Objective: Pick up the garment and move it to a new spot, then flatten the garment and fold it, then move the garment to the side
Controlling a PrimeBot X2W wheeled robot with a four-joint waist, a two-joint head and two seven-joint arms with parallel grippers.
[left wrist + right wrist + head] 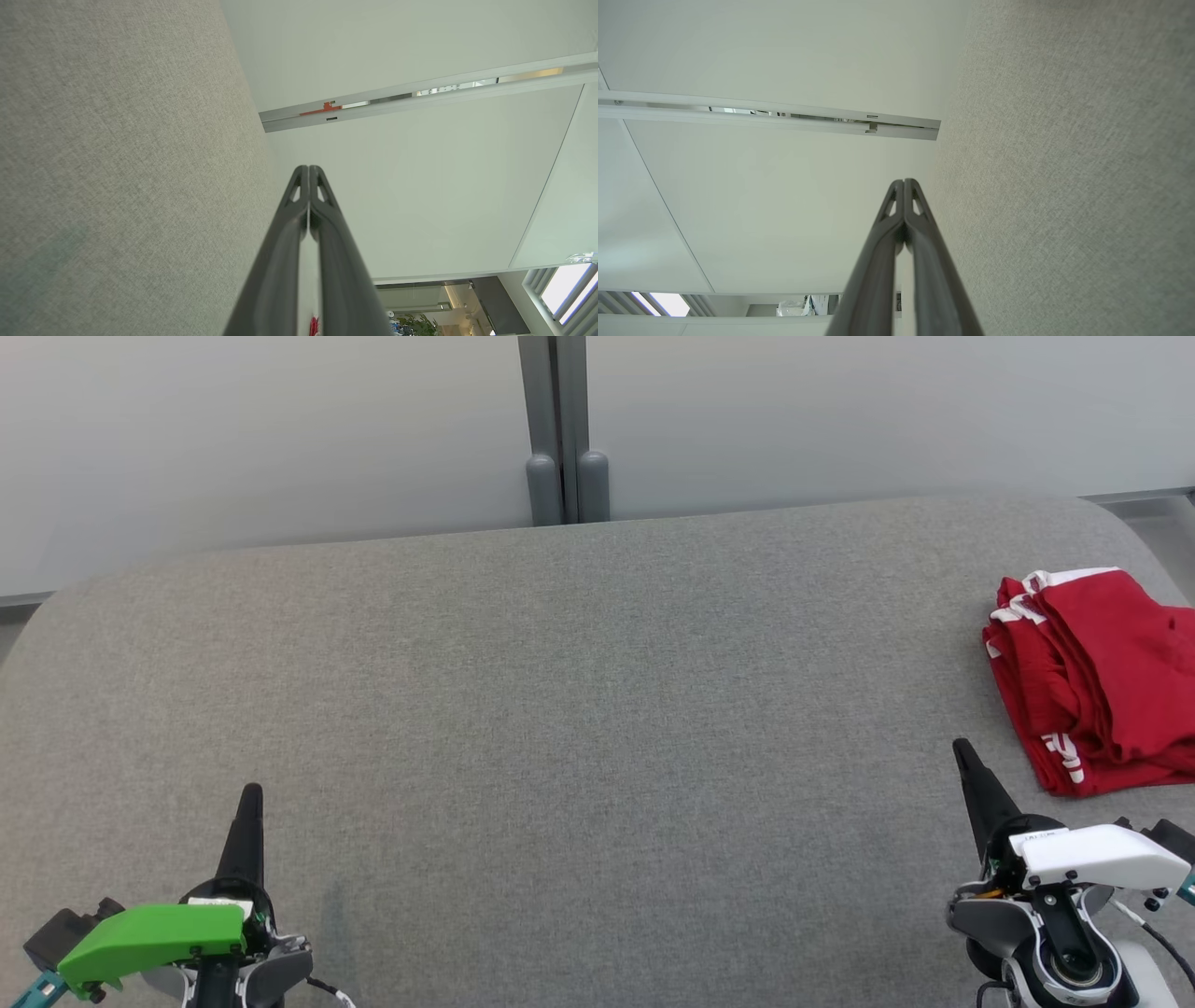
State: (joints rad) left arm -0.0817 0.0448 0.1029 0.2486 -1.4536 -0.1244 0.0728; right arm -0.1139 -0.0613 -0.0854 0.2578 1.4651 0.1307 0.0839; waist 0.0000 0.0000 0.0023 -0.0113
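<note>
Soft red cloth garment (1106, 677) on matt, coarse-woven grey fabric table (560, 709).

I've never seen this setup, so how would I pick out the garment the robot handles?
Start with the wide grey fabric-covered table. Follow it to its right edge, just past the closed dark fingers of the right gripper. There lies a folded red cloth garment with white trim, the only bright thing on the grey.

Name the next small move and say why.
Probably keep both grippers shut and nearly still, clear of the red garment: it is already folded and set aside by the table's right edge.
</note>
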